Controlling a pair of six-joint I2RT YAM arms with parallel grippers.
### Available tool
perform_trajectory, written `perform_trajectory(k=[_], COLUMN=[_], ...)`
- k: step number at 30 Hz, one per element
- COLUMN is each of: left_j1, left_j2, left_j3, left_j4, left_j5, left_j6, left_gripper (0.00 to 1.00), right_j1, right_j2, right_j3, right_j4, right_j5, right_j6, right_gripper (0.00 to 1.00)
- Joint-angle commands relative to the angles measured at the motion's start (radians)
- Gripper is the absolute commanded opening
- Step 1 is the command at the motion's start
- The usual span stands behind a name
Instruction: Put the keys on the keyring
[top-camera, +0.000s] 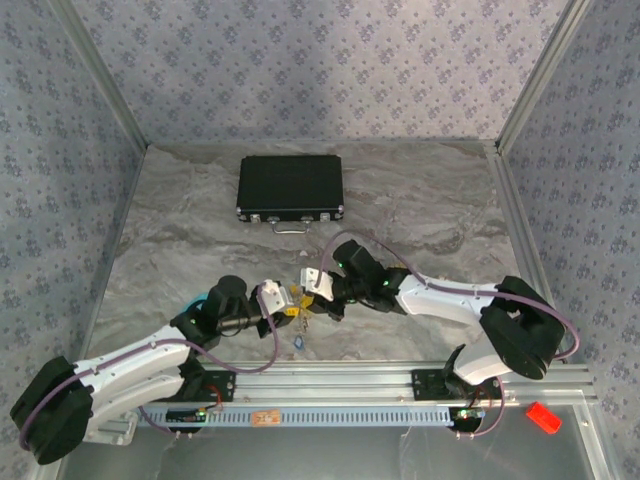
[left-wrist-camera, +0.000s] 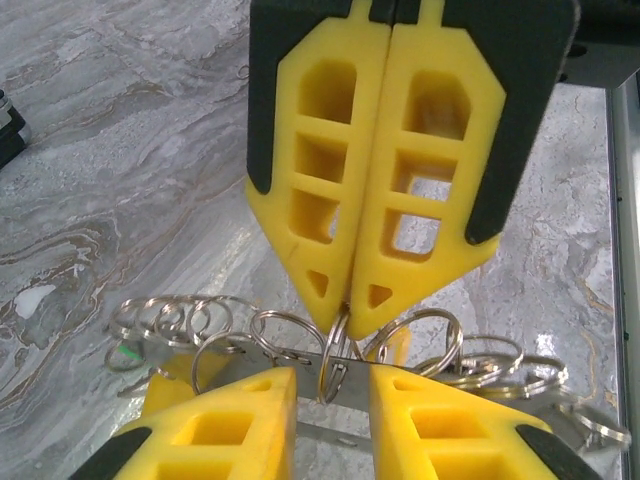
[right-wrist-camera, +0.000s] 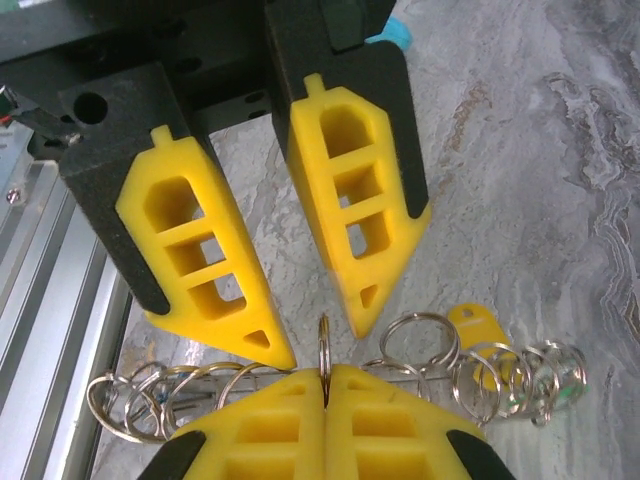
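Note:
The keyring (left-wrist-camera: 300, 357) is a thin silvery bar strung with several split rings, held just above the marble table. My right gripper (right-wrist-camera: 325, 372) is shut on one upright ring (right-wrist-camera: 324, 340) of it, and its closed tips (left-wrist-camera: 345, 308) come down onto the ring in the left wrist view. My left gripper (left-wrist-camera: 332, 385) is open, one finger on each side of that ring, touching nothing. An orange-yellow key head (right-wrist-camera: 475, 325) hangs behind the rings at the right. A small green glint shows at the chain's far end. Both grippers meet at the table's front centre (top-camera: 300, 297).
A black case (top-camera: 291, 188) lies shut at the back centre of the table. A small blue tag (top-camera: 300, 342) rests below the grippers near the aluminium rail (top-camera: 400, 375). A red object (top-camera: 543, 417) lies beyond the rail at the front right.

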Motion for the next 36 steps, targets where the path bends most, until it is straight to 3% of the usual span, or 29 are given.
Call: perform_trajectory(k=[1,8,13,15,18,25,36], left_j1=[-0.009,-0.01,-0.009,-0.009,-0.009,-0.01,-0.009], left_j2=[0.009,0.011,0.012,0.012,0.011,-0.02,-0.038], left_j3=[0.043,0.052,0.042,0.025,-0.005,-0.062,-0.088], left_j4=[-0.025,-0.024,0.004,0.036,0.084,0.166,0.198], left_j5=[0.022,0.031,0.031,0.031,0.033,0.028,0.023], left_j6=[0.017,0.023,0.025,0.016,-0.008,-0.049,-0.066], left_gripper=[0.23,0.18,0.0,0.0,0.0,0.0,0.0], right_j1=[0.015,0.046,0.043,0.019,-0.021,-0.04,-0.04], right_j2=[-0.003,0.024,0.019,0.004,-0.006,0.02,0.052], right_j3=[0.073,0.147,0.13,0.082,0.014,-0.048,-0.054], right_j4=[-0.146,-0.265,-0.218,-0.13,0.001,0.138,0.179], right_j5=[0.021,0.051,0.023,-0.01,-0.063,-0.118,-0.146], right_j6=[-0.078,-0.138,-0.109,-0.058,0.02,0.081,0.094], right_gripper=[0.0,0.0,0.01,0.15,0.21,0.23,0.23])
